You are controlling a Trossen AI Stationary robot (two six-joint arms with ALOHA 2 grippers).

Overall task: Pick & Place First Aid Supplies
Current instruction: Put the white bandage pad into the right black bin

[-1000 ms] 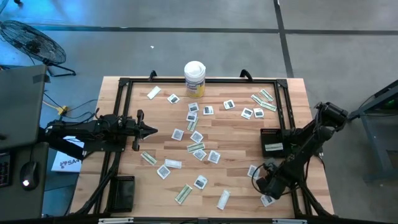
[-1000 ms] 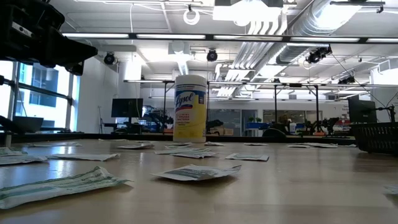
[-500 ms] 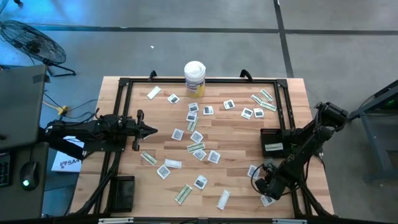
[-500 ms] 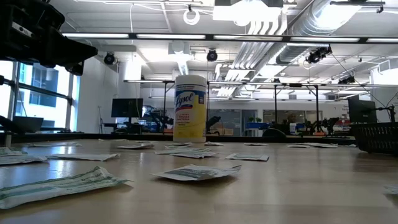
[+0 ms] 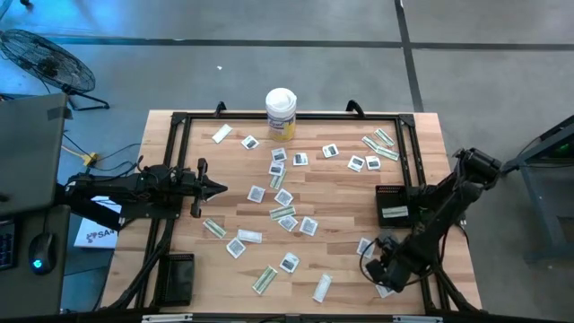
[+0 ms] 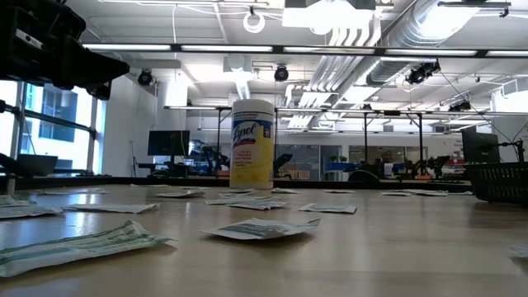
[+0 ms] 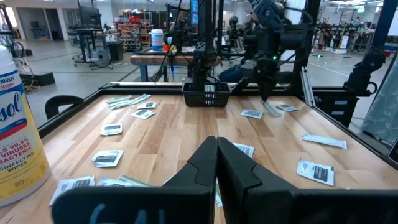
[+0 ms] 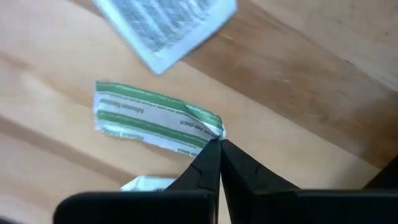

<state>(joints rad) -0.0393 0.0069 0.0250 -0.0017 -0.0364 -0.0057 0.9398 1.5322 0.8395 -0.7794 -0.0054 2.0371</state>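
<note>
Overhead: pale wood table point(image 5: 336, 193) strewn with white packets point(image 5: 285, 199), wipes canister point(image 5: 281, 113) at the far edge, grey floor around. Mostly hidden under its own arm from above: right gripper point(image 8: 217, 142), fingertips pressed together, pinching a green-striped wrapper point(image 8: 149, 121) by one corner near the table's front right. Parked at the left side: left gripper point(image 7: 216, 144), closed, empty.
</note>
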